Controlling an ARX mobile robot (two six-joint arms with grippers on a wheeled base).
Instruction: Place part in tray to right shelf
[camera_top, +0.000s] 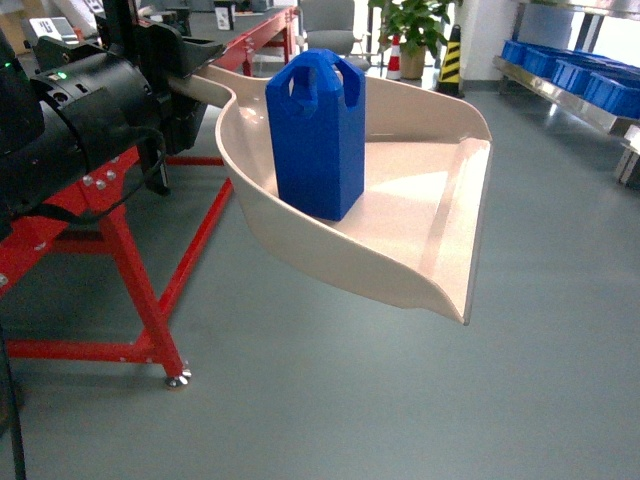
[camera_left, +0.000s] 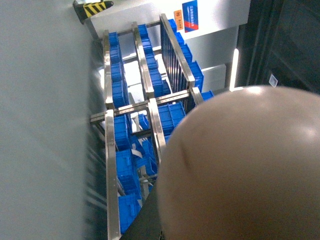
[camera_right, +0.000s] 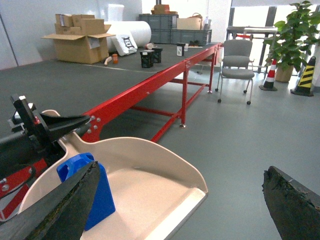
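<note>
I see the tray (camera_top: 420, 215) held up in the air over the grey floor (camera_top: 330, 400), carried by its handle, which runs into the left gripper (camera_top: 185, 55) at the upper left of my head view. That gripper is clamped on the handle. The part (camera_top: 318, 135) stands upright inside the tray, toward its back rim near the handle, well short of the open front edge. The shelf (camera_top: 570, 80) with its blue crates (camera_top: 560, 68) is far off at the upper right, well apart from the tray. Behind the tray is a red-framed bench (camera_right: 150, 82). From the right wrist I see the right gripper (camera_right: 180, 205) with its jaws spread wide, holding nothing, just beside the tray's front edge.
</note>
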